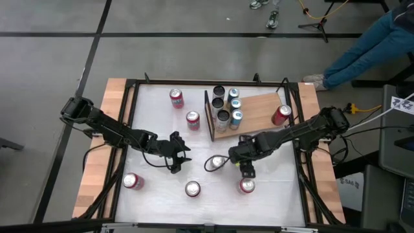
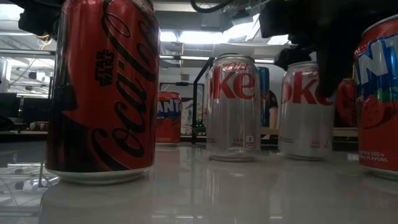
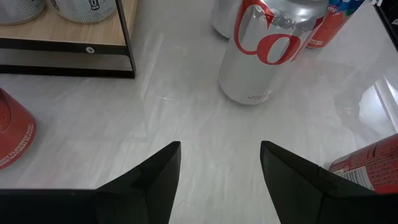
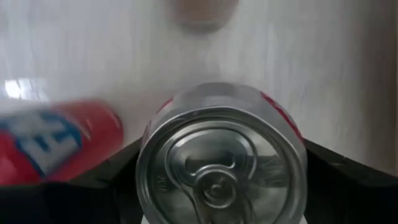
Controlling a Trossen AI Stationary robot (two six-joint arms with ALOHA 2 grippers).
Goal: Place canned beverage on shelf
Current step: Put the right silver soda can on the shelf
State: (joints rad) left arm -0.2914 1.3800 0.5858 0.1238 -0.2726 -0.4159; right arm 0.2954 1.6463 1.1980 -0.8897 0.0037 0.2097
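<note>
Filling my right wrist camera was a silver can's lid (image 4: 221,165), seated between my right pincer's (image 1: 248,171) dark fingers (image 4: 348,180), which flanked it closely; whether they squeezed it I could not tell. It stood upright on the white table (image 1: 155,194), near the shelf (image 1: 259,110). My left pincer (image 3: 219,163) hung wide, empty.

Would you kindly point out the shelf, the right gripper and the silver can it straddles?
shelf (image 1: 259,110): high view, bare wooden board.
right gripper (image 1: 248,169): high view, between fingertips.
silver can (image 4: 221,165): right wrist view, lid.
</note>
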